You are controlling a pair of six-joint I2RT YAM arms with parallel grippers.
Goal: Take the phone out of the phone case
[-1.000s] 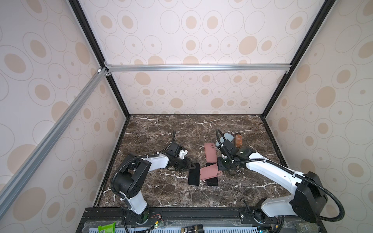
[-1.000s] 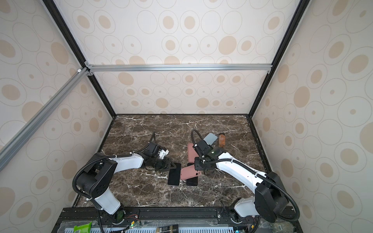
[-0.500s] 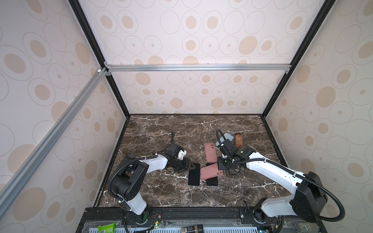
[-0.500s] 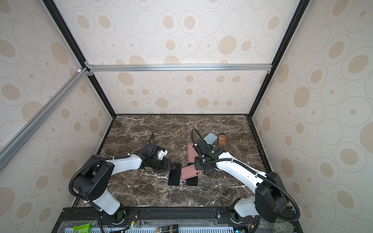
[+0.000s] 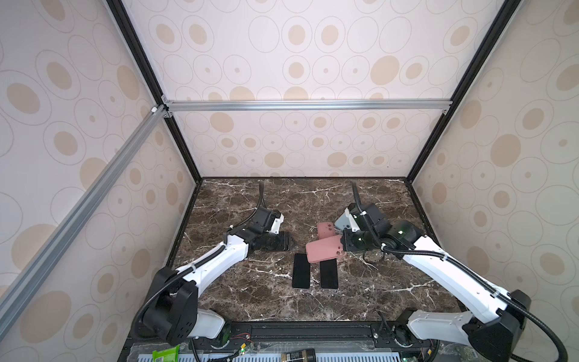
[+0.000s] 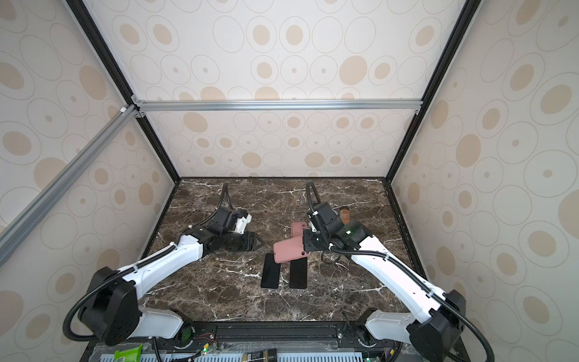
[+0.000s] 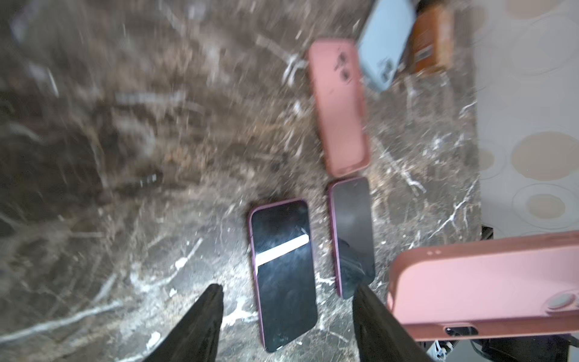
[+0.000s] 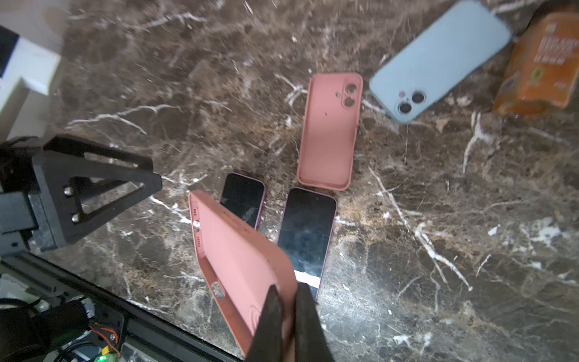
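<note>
Two bare dark phones lie side by side on the marble, one [image 5: 301, 271] left of the other [image 5: 329, 274]. A pink phone case [image 5: 324, 249] hangs tilted just above their far ends, with my right gripper [image 8: 286, 290] shut on one end of it. In the right wrist view the case [image 8: 238, 250] shows a hollow inside with no phone in it. My left gripper [image 5: 290, 243] stands open to the left of the case and holds nothing. In the left wrist view its fingers [image 7: 216, 291] straddle the near end of one phone [image 7: 282, 272] from above.
A second, empty pink case [image 5: 326, 230] lies behind the held one. Near the right gripper [image 5: 343, 243] lie a light blue case [image 8: 438, 59] and an orange packet [image 8: 545, 56]. Patterned walls close in the marble floor [image 5: 250, 297] on three sides.
The left gripper has opened wider and drawn back a little from the left phone. The right gripper has lifted the pink case slightly; both phones stay put.
</note>
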